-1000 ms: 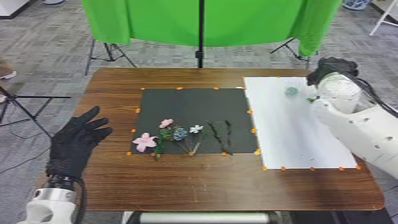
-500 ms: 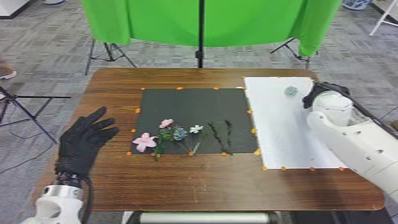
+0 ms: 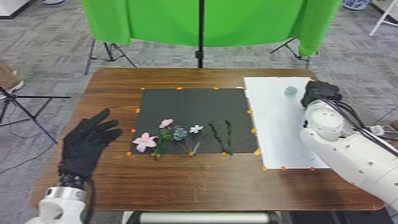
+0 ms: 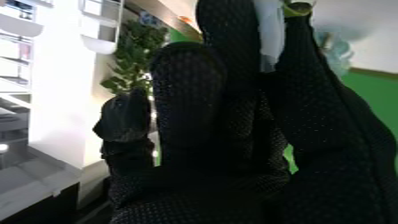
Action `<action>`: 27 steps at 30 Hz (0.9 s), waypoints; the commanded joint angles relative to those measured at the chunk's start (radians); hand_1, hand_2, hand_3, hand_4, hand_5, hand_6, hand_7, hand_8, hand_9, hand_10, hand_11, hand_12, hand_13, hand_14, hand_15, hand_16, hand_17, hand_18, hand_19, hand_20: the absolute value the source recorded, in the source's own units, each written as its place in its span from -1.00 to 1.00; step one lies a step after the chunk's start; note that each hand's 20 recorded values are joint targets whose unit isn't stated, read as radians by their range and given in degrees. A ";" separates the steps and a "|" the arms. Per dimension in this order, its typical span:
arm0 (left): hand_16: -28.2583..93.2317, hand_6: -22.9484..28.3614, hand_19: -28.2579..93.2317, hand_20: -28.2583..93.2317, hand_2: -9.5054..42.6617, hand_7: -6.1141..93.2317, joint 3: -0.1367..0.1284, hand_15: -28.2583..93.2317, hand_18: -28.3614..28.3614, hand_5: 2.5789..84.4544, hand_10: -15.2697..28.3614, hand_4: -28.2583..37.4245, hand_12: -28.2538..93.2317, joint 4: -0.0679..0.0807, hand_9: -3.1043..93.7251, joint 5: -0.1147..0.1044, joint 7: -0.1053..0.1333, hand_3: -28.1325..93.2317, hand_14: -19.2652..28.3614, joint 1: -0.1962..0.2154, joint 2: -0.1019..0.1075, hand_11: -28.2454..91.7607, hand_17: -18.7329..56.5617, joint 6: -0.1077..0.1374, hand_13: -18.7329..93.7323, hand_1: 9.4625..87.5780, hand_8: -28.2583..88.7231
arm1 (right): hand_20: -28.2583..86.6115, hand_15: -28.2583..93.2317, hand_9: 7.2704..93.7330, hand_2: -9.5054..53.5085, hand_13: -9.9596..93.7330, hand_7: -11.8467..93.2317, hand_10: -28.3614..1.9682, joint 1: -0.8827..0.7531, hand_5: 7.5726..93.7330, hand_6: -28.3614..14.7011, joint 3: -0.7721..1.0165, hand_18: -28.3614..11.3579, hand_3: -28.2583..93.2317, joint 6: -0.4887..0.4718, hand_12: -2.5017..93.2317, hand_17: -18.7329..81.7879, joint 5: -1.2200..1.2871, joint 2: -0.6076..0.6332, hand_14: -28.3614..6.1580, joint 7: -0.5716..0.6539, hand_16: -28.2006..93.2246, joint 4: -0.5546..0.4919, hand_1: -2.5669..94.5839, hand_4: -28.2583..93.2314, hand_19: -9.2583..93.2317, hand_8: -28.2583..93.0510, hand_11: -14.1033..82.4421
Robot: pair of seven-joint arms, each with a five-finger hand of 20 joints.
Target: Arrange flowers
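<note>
Well, the left hand is over the bench beside the black mat, fingers spread. The right hand is at the white sheet, its fingers seemingly pinching a pale piece, green at one end. Pink, blue and white flowers lie toward the mat's near edge, two dark stems beside them; a pale green bloom is on the sheet.

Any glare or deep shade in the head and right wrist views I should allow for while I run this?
Head view: fairly even light, the white sheet bright but its edges readable, no strong glare on the black sheet. Right wrist view: a burned-out white strip in the background, and the right hand so dark that much glove detail is lost.
</note>
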 commanded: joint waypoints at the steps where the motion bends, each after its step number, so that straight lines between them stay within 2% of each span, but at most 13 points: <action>1: -0.68 0.33 0.37 0.21 -0.30 -0.64 -0.025 0.59 0.94 -0.10 0.71 -0.91 -0.26 -0.011 -0.19 0.007 -0.014 0.66 0.97 0.032 -0.022 0.04 -0.58 0.016 -0.17 -0.68 -0.63 | 0.35 0.57 1.00 -1.00 0.73 -0.52 0.58 0.017 0.88 0.48 0.012 -0.61 0.50 0.121 -0.34 0.06 0.021 -0.009 0.49 -0.115 -0.22 -0.185 0.30 -1.00 1.00 -0.54 -0.28; 5: -0.68 0.33 0.37 0.21 -0.30 -0.64 -0.027 0.59 0.95 -0.10 0.71 -0.91 -0.26 -0.012 -0.19 0.021 -0.014 0.66 0.97 0.037 -0.037 0.04 -0.58 0.008 -0.17 -0.68 -0.63 | 0.35 0.57 1.00 -1.00 0.73 -0.52 0.56 0.010 0.88 0.47 -0.009 -0.62 0.51 0.103 -0.35 0.06 0.040 -0.069 0.49 -0.179 -0.21 -0.254 0.29 -1.00 1.00 -0.53 -0.27; 7: -0.68 0.33 0.37 0.21 -0.30 -0.64 -0.020 0.59 0.94 -0.10 0.71 -0.91 -0.26 -0.013 -0.19 0.010 0.000 0.66 0.97 0.038 -0.024 0.04 -0.58 0.015 -0.17 -0.68 -0.63 | 0.35 0.57 1.00 -1.00 0.73 -0.53 0.56 -0.017 0.88 0.46 0.003 -0.62 0.53 0.074 -0.35 0.06 0.004 -0.116 0.48 -0.214 -0.20 -0.270 0.28 -1.00 1.00 -0.53 -0.27; 11: -0.68 0.33 0.37 0.21 -0.30 -0.64 -0.018 0.59 0.94 -0.10 0.71 -0.91 -0.26 -0.014 -0.19 0.013 0.008 0.66 0.97 0.036 -0.023 0.04 -0.59 0.015 -0.17 -0.68 -0.63 | 0.35 0.57 1.00 -1.00 0.72 -0.53 0.54 -0.025 0.88 0.46 -0.045 -0.61 0.55 0.039 -0.35 0.06 -0.006 -0.197 0.46 -0.248 -0.20 -0.277 0.26 -1.00 1.00 -0.52 -0.27; 15: -0.68 0.33 0.37 0.21 -0.30 -0.64 -0.020 0.59 0.94 -0.10 0.71 -0.90 -0.26 -0.009 -0.19 0.022 -0.008 0.66 0.98 0.023 -0.038 0.04 -0.58 0.009 -0.17 -0.68 -0.63 | 0.34 0.57 1.00 -1.00 0.71 -0.53 0.54 -0.048 0.88 0.47 -0.049 -0.61 0.57 0.006 -0.35 0.05 -0.025 -0.254 0.46 -0.256 -0.20 -0.256 0.23 -1.00 1.00 -0.53 -0.28; 17: -0.68 0.33 0.37 0.20 -0.30 -0.64 -0.031 0.59 0.94 -0.10 0.71 -0.90 -0.26 -0.009 -0.19 0.035 -0.024 0.66 0.97 0.020 -0.057 0.04 -0.58 0.002 -0.17 -0.68 -0.63 | 0.34 0.57 1.00 -1.00 0.70 -0.53 0.54 -0.064 0.87 0.46 -0.033 -0.61 0.58 -0.020 -0.35 0.04 -0.042 -0.279 0.45 -0.265 -0.20 -0.248 0.23 -1.00 1.00 -0.52 -0.29; 21: -0.68 0.33 0.37 0.20 -0.30 -0.64 -0.041 0.59 0.94 -0.10 0.71 -0.90 -0.26 -0.006 -0.19 0.052 -0.049 0.66 0.97 0.016 -0.081 0.04 -0.58 -0.016 -0.17 -0.68 -0.63 | 0.32 0.61 0.99 -1.00 0.62 -0.52 0.53 -0.078 0.84 0.47 -0.027 -0.59 0.60 -0.044 -0.28 -0.02 -0.062 -0.296 0.39 -0.283 -0.20 -0.237 0.20 -1.00 1.00 -0.52 -0.33; 23: -0.68 0.33 0.39 0.22 -0.30 -0.64 -0.043 0.59 0.94 -0.10 0.71 -0.90 -0.26 -0.008 -0.19 0.054 -0.049 0.66 0.98 0.019 -0.086 0.04 -0.58 -0.017 -0.17 -0.68 -0.63 | 0.31 0.63 0.97 -1.00 0.59 -0.52 0.53 -0.088 0.83 0.48 -0.020 -0.58 0.60 -0.072 -0.27 -0.03 -0.093 -0.302 0.38 -0.284 -0.20 -0.238 0.19 -1.00 1.00 -0.53 -0.33; 24: -0.68 0.34 0.39 0.22 -0.30 -0.64 -0.041 0.60 0.94 -0.09 0.71 -0.90 -0.26 -0.008 -0.19 0.050 -0.044 0.66 0.98 0.021 -0.080 0.04 -0.57 -0.012 -0.16 -0.68 -0.63 | 0.31 0.64 0.95 -1.00 0.56 -0.52 0.54 -0.089 0.81 0.49 -0.022 -0.58 0.60 -0.072 -0.25 -0.04 -0.108 -0.301 0.37 -0.289 -0.20 -0.235 0.18 -1.00 0.99 -0.53 -0.32; 27: -0.68 0.34 0.40 0.23 -0.31 -0.64 -0.043 0.60 0.94 -0.09 0.72 -0.90 -0.26 -0.008 -0.19 0.051 -0.043 0.66 0.98 0.022 -0.082 0.04 -0.57 -0.013 -0.16 -0.68 -0.63 | 0.31 0.68 0.88 -1.00 0.49 -0.52 0.52 -0.105 0.75 0.49 -0.005 -0.57 0.62 -0.110 -0.22 -0.07 -0.093 -0.300 0.30 -0.282 -0.19 -0.249 0.13 -1.00 1.00 -0.54 -0.32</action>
